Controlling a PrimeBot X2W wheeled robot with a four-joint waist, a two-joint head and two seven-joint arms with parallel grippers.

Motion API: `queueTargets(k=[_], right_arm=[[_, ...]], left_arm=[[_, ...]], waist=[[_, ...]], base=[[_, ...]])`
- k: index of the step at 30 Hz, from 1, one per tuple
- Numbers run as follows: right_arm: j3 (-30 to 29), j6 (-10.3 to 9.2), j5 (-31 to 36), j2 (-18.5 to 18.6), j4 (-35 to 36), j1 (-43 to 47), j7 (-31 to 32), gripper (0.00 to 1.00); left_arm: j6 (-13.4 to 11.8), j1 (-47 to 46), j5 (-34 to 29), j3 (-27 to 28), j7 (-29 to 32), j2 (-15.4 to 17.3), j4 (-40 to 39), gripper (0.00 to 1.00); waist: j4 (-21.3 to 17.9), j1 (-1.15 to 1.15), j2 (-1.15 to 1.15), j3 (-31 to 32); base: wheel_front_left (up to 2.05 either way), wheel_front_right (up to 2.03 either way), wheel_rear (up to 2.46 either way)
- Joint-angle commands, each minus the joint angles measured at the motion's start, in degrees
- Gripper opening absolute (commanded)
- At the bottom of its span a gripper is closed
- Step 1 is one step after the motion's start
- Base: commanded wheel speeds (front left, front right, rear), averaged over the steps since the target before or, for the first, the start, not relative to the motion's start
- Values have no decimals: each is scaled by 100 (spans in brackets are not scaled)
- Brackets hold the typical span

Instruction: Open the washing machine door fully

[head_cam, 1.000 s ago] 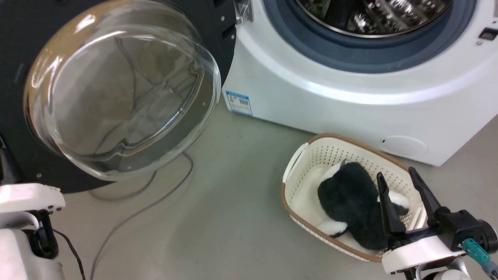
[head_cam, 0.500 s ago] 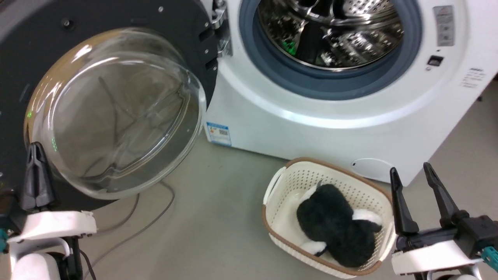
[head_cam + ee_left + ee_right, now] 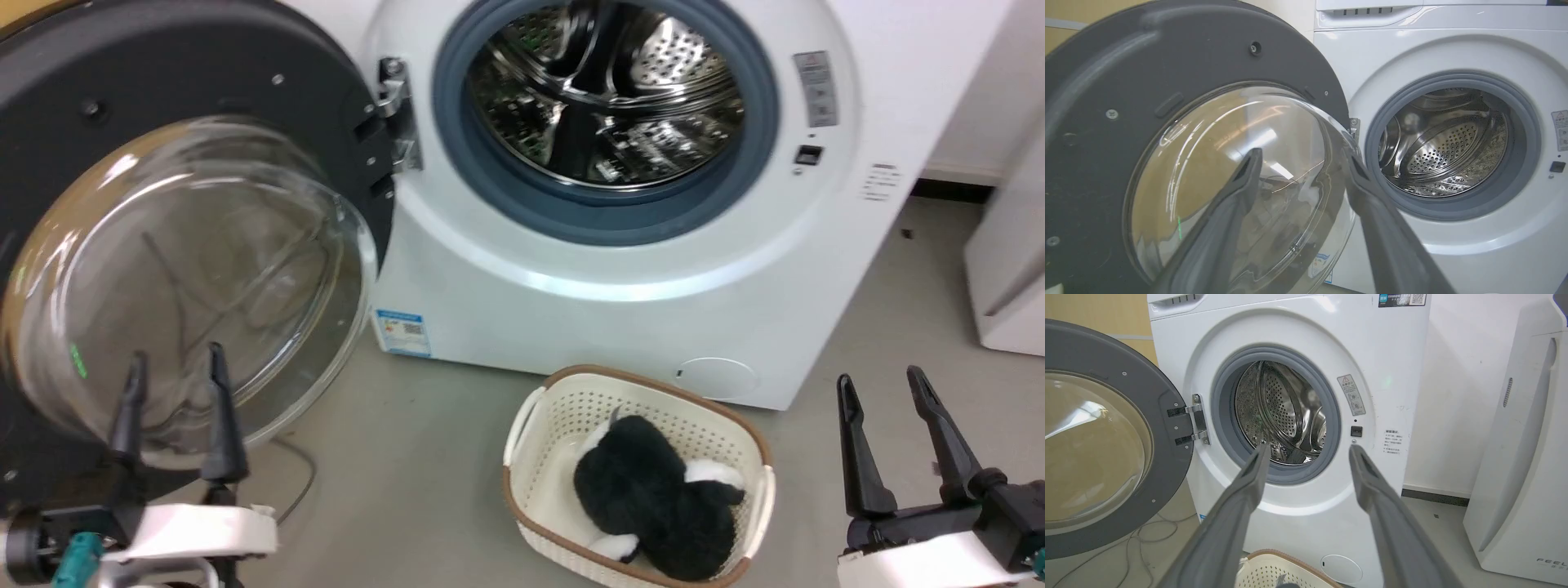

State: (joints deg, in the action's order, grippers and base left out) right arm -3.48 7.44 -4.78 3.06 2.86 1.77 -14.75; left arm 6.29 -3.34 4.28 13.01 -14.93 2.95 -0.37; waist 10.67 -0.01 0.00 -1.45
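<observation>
The washing machine door [image 3: 188, 245] is a black disc with a bulging clear glass bowl. It stands swung wide to the left on its hinge [image 3: 396, 114], its inner side facing me. The door [image 3: 1106, 102] also shows in the left wrist view and at the left [image 3: 1106, 449] in the right wrist view. The steel drum [image 3: 604, 98] lies exposed inside its grey rubber ring. My left gripper [image 3: 171, 363] is open, low in front of the glass bowl, holding nothing. My right gripper [image 3: 880, 380] is open at the lower right, off the washer.
A cream laundry basket [image 3: 563, 408] with a black-and-white plush toy [image 3: 645, 498] sits on the floor before the washer [image 3: 588, 318]. A grey cable [image 3: 302, 474] trails on the floor under the door. A white appliance [image 3: 1527, 457] stands to the right.
The head camera has tilted up, so the whole scene shifted down and left. My left gripper has risen into view in front of the glass bowl, fingers now apart. The door looks unmoved.
</observation>
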Motion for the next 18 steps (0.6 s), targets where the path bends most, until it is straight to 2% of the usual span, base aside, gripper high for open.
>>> queueTargets(k=[1, 18], right_arm=[[0, 5, -45, -18, 38, 77, -25, 100], [19, 5, -110, -18, 51, 239, -25, 100]], left_arm=[[-11, 94, 55, -75, -7, -4, -39, 100], [-357, 585, -154, -690, -7, -7, 190, 100]], waist=[[-123, 1, 0, 63], [-908, 1, 0, 107]], base=[[0, 0, 0], [0, 0, 0]])
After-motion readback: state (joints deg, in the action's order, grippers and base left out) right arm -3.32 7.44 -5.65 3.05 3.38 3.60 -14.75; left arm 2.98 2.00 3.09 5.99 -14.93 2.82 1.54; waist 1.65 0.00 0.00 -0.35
